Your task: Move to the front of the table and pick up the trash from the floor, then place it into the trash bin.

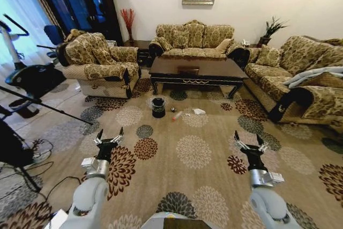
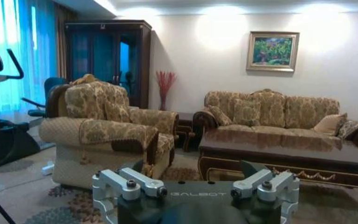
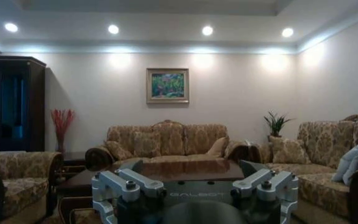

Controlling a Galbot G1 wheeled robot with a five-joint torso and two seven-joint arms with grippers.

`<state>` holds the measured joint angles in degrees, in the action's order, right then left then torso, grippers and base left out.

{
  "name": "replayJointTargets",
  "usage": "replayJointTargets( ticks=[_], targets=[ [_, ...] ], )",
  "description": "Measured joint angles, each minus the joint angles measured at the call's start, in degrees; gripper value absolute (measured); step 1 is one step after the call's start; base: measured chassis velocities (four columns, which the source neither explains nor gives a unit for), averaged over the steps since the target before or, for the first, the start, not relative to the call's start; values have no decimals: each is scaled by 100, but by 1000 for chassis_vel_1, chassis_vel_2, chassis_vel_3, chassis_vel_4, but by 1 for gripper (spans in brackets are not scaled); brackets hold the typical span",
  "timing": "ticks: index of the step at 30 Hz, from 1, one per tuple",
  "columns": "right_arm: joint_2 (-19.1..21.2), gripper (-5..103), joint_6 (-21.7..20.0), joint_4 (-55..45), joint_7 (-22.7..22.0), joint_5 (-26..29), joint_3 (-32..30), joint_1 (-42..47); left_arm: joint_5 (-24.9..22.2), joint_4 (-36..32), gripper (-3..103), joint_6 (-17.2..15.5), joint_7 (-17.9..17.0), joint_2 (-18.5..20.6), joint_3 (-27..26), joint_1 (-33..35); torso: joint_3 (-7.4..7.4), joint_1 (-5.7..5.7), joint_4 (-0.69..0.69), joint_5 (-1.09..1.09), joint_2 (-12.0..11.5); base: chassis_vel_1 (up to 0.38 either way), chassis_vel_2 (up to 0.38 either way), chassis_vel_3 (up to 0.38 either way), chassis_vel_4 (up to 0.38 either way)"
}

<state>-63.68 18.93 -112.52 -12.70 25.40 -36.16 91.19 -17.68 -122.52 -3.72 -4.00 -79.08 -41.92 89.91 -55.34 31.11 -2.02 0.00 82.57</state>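
Looking far ahead, we see the trash [image 1: 186, 113] on the carpet just before the table [image 1: 197, 71], the trash bin [image 1: 158, 107] at its left. Both lie well beyond our left gripper [image 1: 109, 134] and right gripper [image 1: 250, 140], each spread wide and empty, roughly midway between them, the bottle's long axis running diagonally, from near-left to far-right.

Head view: high, looking forward and down across the carpet [image 1: 182, 148] toward the distant table [image 1: 197, 69]. The 2 wrist views look level, low, sharing the table [image 2: 291, 161] [image 3: 179, 170] and sofa [image 2: 272, 114] [image 3: 166, 142].
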Motion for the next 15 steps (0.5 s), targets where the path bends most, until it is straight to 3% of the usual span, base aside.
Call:
replayJointTargets(
  ticks=[15],
  targets=[
    [-203, 100, 120, 65, -1, -142, -40, 15, 35, -37, 100, 19, 60, 74, 17, 93, 295, -253, 0, 0, -550, 0, 0, 0, 0]
  ],
)
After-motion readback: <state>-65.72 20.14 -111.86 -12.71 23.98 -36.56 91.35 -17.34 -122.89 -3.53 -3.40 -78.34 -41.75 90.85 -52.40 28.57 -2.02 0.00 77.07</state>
